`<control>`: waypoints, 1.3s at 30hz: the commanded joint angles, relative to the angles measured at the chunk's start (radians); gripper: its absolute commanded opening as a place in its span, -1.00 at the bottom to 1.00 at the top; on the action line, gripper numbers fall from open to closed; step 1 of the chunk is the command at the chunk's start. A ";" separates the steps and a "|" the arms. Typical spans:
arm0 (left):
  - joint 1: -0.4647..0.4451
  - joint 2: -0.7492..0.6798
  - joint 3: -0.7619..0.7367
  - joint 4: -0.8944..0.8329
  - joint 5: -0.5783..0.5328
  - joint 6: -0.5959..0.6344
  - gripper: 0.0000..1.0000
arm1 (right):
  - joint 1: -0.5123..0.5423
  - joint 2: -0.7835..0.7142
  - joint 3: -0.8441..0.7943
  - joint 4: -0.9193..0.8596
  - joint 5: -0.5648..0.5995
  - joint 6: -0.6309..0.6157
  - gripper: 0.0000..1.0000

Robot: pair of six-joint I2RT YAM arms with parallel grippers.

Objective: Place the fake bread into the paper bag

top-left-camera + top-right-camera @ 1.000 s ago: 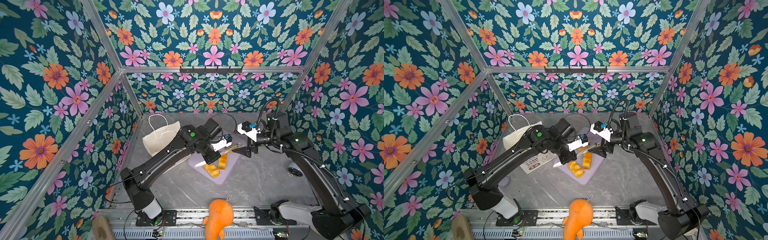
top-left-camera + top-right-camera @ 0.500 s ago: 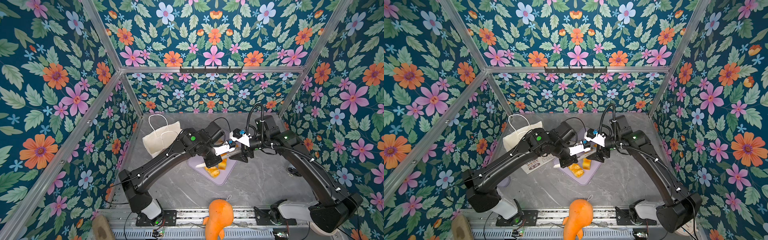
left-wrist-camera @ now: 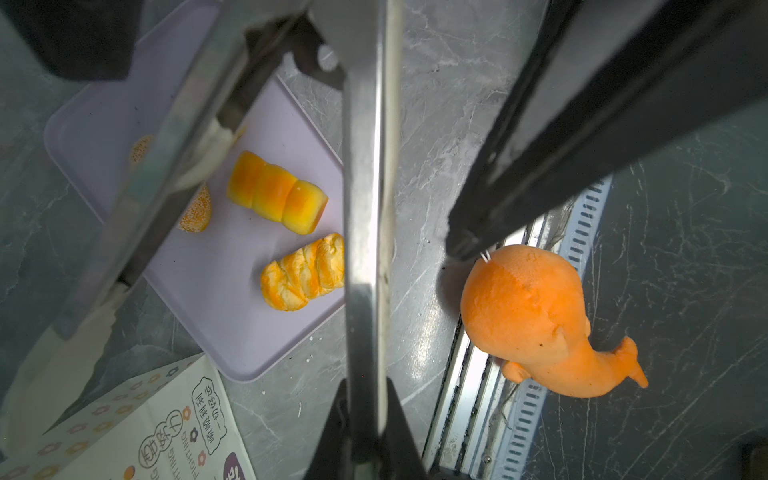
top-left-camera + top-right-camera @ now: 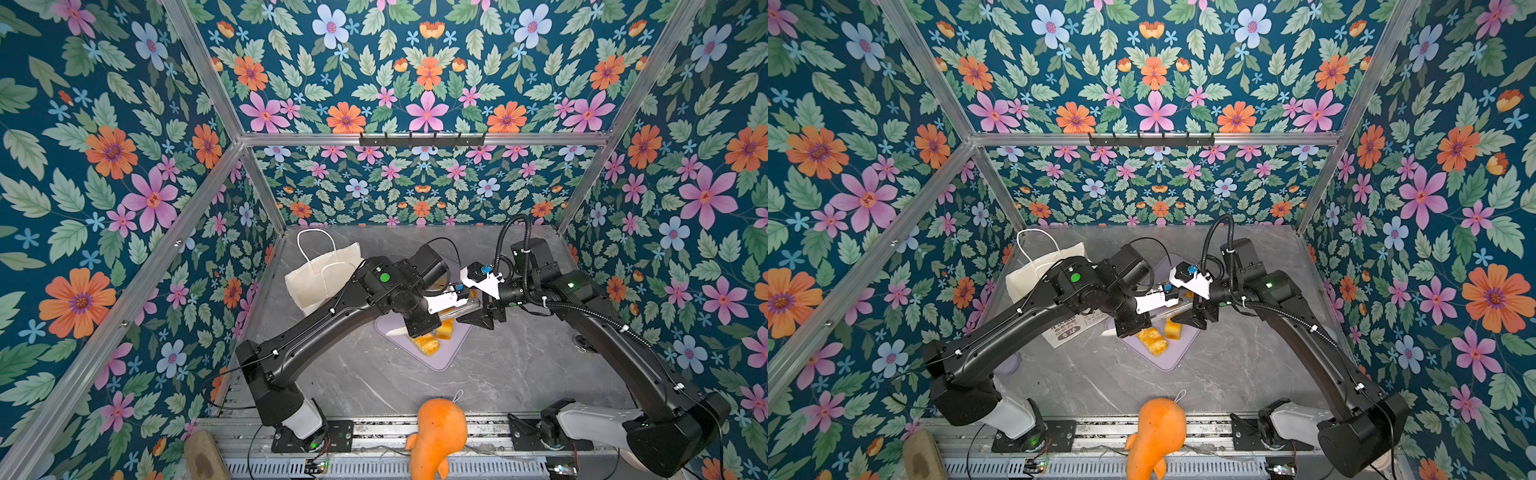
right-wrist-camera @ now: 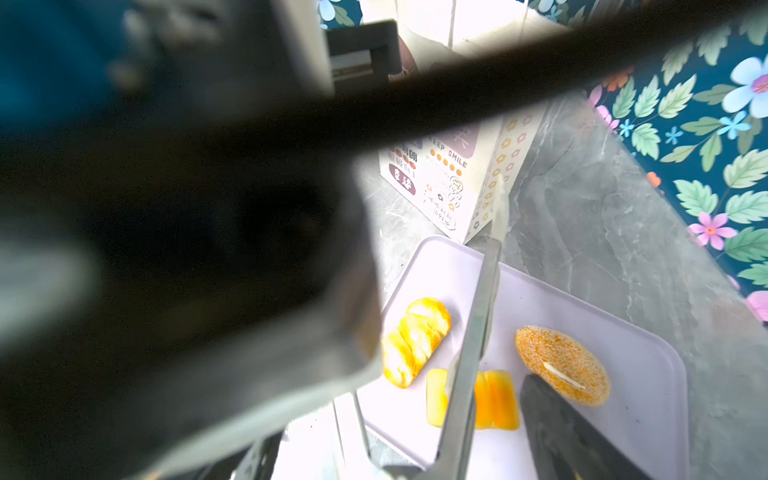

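left gripper (image 3: 366, 399) clamped silver metal tongs (image 3: 365, 166) | right gripper (image 4: 482, 320) gaped, gripping nothing | golden toy breads (image 3: 277, 192) lay on lilac tray (image 3: 232, 332) below both

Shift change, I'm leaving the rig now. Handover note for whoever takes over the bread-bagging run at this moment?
Left gripper: shut on the metal tongs with white tips, over the lilac plastic tray.
Right gripper: open, close by the tongs.
Bread: oval speckled bun, blocky yellow-orange loaf piece and twisted golden roll lie on the tray. No fourth piece shows clearly.
White printed paper bag: upright beside the tray, inside not visible.
Done: nothing visibly bagged.
To do: bag all three.
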 commanded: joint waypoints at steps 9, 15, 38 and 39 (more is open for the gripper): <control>0.000 -0.117 -0.108 0.191 0.028 0.039 -1.00 | -0.013 -0.044 -0.040 0.029 -0.008 0.037 0.76; 0.000 -0.122 -0.123 0.202 0.042 0.038 -1.00 | -0.014 -0.072 -0.051 0.053 -0.041 0.048 0.75; 0.000 -0.080 -0.089 0.208 0.080 0.035 -1.00 | -0.014 -0.055 -0.038 0.077 0.003 0.104 0.47; 0.001 -0.078 -0.090 0.208 0.081 0.035 -1.00 | -0.014 -0.052 -0.035 0.078 0.001 0.104 0.40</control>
